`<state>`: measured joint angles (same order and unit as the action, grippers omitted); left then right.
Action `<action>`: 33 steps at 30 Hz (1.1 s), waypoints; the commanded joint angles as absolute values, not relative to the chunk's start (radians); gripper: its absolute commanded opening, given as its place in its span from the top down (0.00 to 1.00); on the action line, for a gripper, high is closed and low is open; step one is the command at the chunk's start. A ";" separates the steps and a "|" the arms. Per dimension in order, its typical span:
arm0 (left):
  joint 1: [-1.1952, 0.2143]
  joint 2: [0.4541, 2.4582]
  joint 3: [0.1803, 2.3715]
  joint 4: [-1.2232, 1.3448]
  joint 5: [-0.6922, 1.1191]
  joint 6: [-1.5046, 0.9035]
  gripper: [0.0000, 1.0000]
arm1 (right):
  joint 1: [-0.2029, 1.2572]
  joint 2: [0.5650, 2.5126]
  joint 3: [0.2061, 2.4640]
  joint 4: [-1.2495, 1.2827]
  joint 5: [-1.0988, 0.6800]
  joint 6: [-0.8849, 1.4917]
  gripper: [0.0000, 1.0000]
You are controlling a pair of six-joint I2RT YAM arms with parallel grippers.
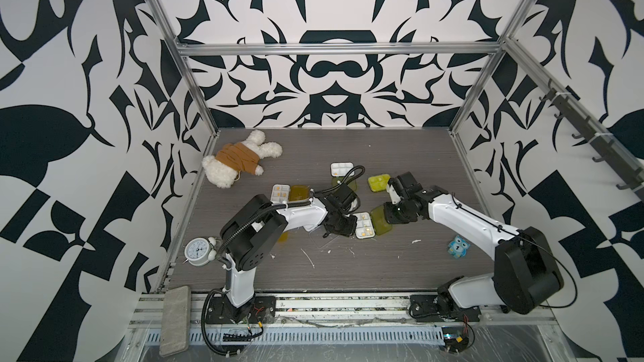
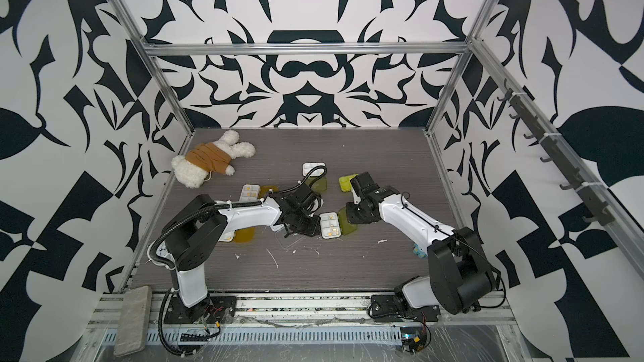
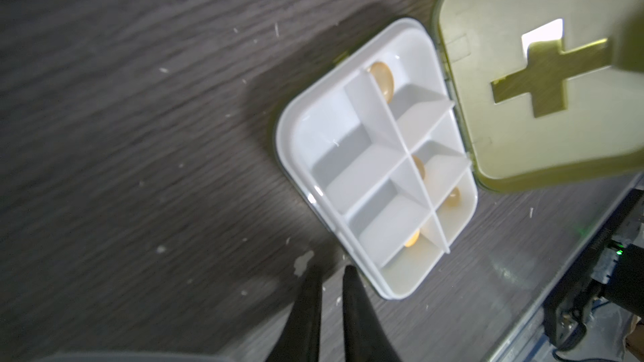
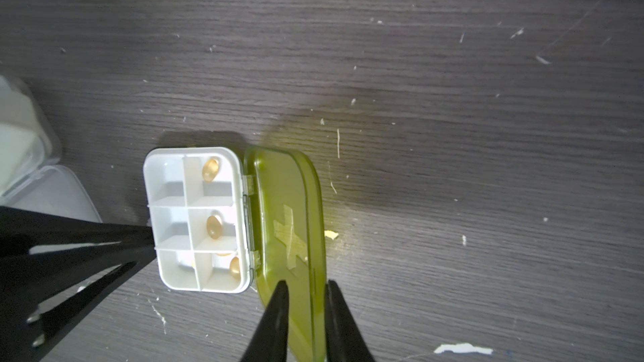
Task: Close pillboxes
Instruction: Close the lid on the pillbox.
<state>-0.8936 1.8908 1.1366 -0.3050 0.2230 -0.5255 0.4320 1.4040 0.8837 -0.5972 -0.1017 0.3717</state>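
An open pillbox sits mid-table, its white tray holding several amber pills. Its yellow-green lid stands part-raised, and my right gripper is part open around the lid's free edge. My left gripper is part open and empty, its tips against the tray's outer side. Other pillboxes lie around it. One with an amber lid is open. One with a white tray is open. A yellow-green one is shut. An amber one is half hidden under the left arm.
A plush bear lies at the back left. A white dial clock stands at the front left and a blue owl toy at the right. A grey block rests on the front rail. Metal frame posts bound the table.
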 commanded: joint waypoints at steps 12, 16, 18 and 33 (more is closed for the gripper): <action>-0.904 1.911 1.158 -0.314 0.211 -0.520 0.84 | 0.450 1.369 0.921 -0.604 -0.180 0.399 0.75; -0.904 1.907 1.159 -0.313 0.209 -0.519 0.84 | 0.463 1.361 0.925 -0.604 -0.182 0.406 0.75; -0.904 1.907 1.159 -0.314 0.204 -0.519 0.84 | 0.466 1.362 0.927 -0.597 -0.184 0.409 0.75; -0.904 1.898 1.158 -0.316 0.192 -0.519 0.84 | 0.512 1.354 0.934 -0.560 -0.228 0.442 0.68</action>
<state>-0.8982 1.8919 1.1389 -0.3035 0.2092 -0.5236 0.5037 1.3746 0.9005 -0.5774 -0.2142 0.4278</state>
